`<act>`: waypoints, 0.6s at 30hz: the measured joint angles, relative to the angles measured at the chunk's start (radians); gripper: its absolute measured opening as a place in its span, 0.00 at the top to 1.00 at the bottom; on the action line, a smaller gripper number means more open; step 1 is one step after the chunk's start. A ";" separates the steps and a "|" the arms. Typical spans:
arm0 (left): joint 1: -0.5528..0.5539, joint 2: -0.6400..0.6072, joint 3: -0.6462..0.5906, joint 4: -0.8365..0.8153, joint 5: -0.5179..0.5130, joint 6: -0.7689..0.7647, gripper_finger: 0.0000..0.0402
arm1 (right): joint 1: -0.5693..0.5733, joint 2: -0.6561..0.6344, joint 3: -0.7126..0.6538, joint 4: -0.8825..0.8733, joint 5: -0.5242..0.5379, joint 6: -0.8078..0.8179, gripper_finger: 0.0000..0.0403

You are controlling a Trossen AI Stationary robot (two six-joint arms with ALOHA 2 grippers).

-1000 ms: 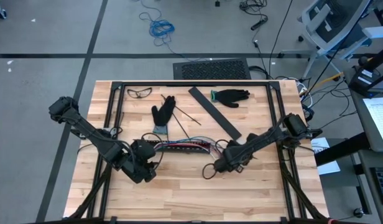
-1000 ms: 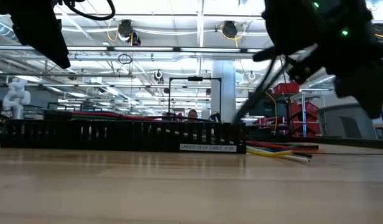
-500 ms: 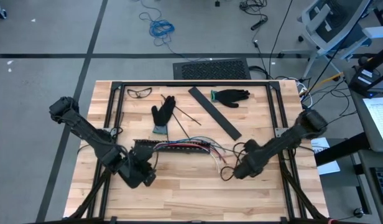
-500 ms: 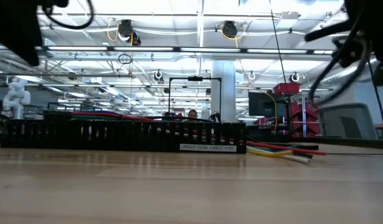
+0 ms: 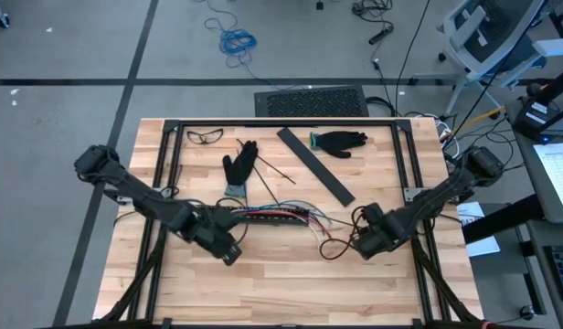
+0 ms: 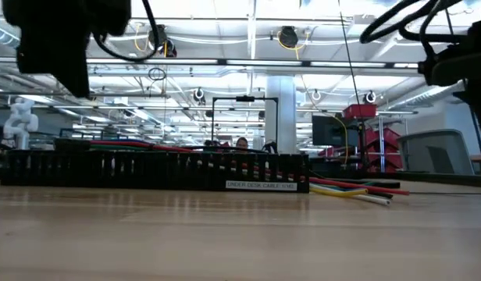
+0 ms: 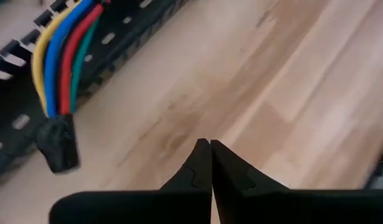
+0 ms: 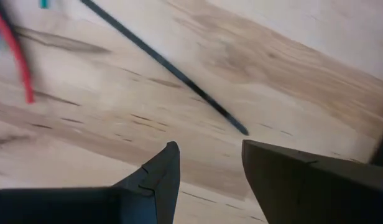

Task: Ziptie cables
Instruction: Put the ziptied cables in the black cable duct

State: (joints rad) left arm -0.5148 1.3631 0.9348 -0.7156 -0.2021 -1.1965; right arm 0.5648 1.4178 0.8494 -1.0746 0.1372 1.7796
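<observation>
The cables [image 5: 268, 212], thin multicoloured wires, lie along a black slotted strip [image 5: 254, 219] at the table's middle. Their loose ends [image 6: 358, 190] spill out of the strip's right end onto the wood. In the left wrist view their taped black end [image 7: 58, 144] rests on the strip. My left gripper [image 7: 210, 152] is shut on nothing, above bare wood just near of the strip's left end [image 5: 222, 247]. My right gripper [image 8: 207, 162] is open and points down near the cables' right ends [image 5: 366, 239]. A thin black ziptie [image 8: 166, 62] lies flat on the wood beyond its fingers.
Two black gloves [image 5: 239, 169] [image 5: 341, 141], safety glasses [image 5: 206, 136], a flat black bar [image 5: 315, 166] and thin black sticks [image 5: 274, 170] lie on the far half. A black frame [image 5: 263, 122] rims the table. Bare wood lies along the near edge.
My right gripper has gone toward the table's right edge, away from the cables' ends, and its wrist has turned. My left gripper has shifted a little toward the right, along the near side of the strip. The cables and the strip have stayed put.
</observation>
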 joint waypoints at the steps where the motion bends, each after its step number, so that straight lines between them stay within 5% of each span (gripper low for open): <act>1: 0.009 0.016 0.000 -0.008 0.012 0.028 0.99 | -0.007 0.000 0.000 0.012 0.002 -0.010 0.59; 7: 0.024 0.159 0.000 -0.042 0.026 0.074 1.00 | -0.050 0.000 0.000 0.060 0.000 -0.064 0.59; 18: 0.004 0.260 0.002 -0.235 -0.176 -0.132 1.00 | -0.073 0.000 0.000 0.134 0.018 -0.083 0.59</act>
State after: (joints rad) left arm -0.5110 1.6233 0.9367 -0.9503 -0.3783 -1.3281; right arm 0.4919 1.4181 0.8497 -0.9406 0.1548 1.6967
